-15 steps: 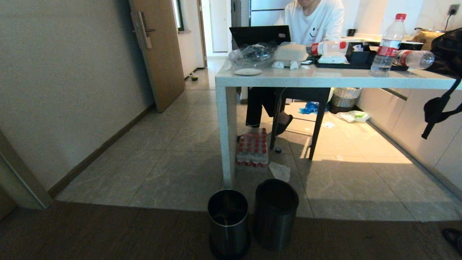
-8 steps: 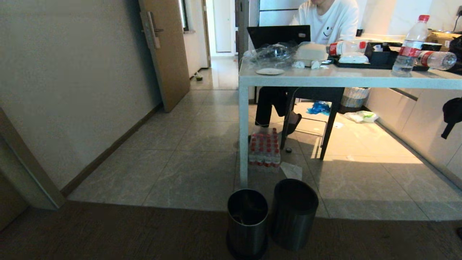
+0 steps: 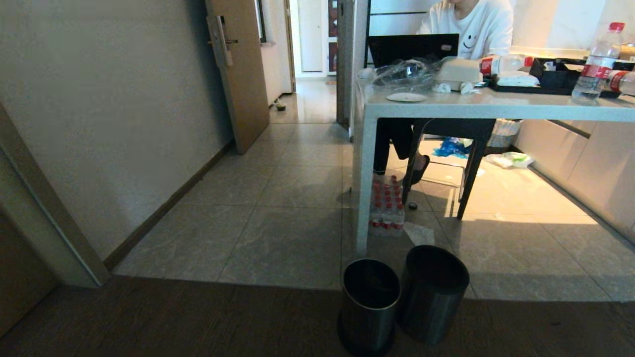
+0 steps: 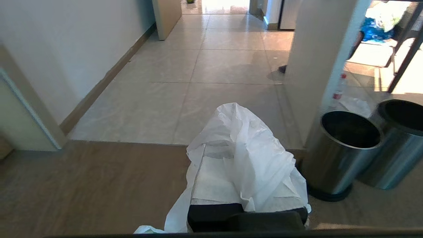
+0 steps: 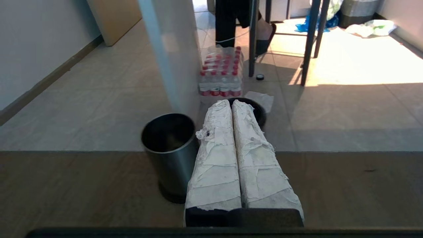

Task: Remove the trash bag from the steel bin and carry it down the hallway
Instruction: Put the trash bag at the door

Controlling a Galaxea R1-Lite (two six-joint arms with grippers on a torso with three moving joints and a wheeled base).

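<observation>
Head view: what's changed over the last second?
The whole picture has slid right, so the camera has moved left; nothing in the room moved. The two bins stand together by the table leg, and the left gripper stays shut on the white bag.

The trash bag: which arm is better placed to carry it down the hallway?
Left. The left gripper is shut on the trash bag, which is out of the steel bin. The right gripper is shut and holds nothing, so it would first need to take the bag over.
</observation>
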